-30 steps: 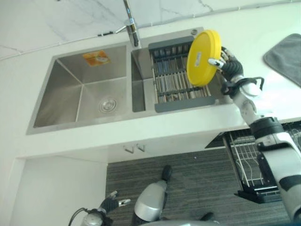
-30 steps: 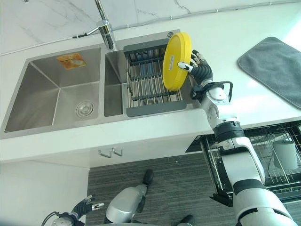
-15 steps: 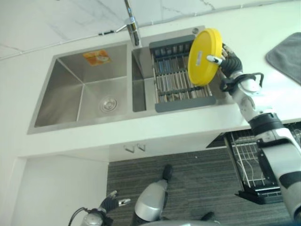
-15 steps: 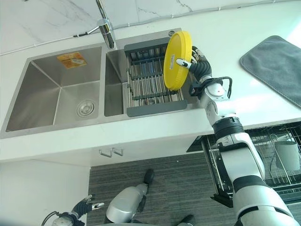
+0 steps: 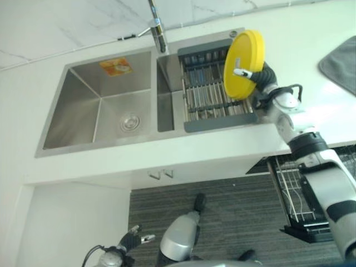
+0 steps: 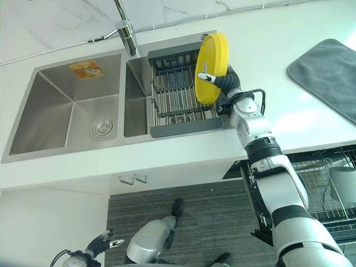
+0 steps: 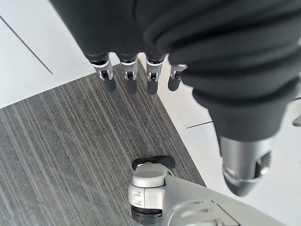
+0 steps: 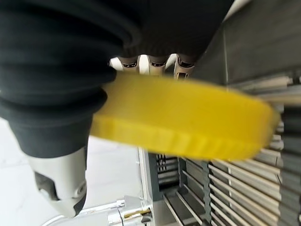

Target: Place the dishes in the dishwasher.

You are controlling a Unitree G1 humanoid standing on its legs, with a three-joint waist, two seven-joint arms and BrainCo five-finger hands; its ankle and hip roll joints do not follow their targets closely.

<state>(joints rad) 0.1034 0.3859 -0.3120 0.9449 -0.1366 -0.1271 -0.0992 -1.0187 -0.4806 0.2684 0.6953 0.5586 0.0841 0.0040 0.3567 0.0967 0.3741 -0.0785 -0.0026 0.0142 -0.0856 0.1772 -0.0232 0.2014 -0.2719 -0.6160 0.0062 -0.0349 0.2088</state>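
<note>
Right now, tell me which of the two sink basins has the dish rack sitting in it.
The smaller basin, right of the faucet: the dark dish rack covers its right part. The right hand holds the yellow plate above it.

Bright, even light washes the white counter [image 6: 167, 158], nearly bleaching it near the towel [image 6: 328, 72]. The sink [image 5: 100, 105] gleams softly, its walls shading darker inside. Under the counter the floor [image 6: 183, 222] sits dimmer. Up close, the plate [image 8: 183, 117] smears into soft yellow blur against the right hand [image 8: 155, 61].
</note>
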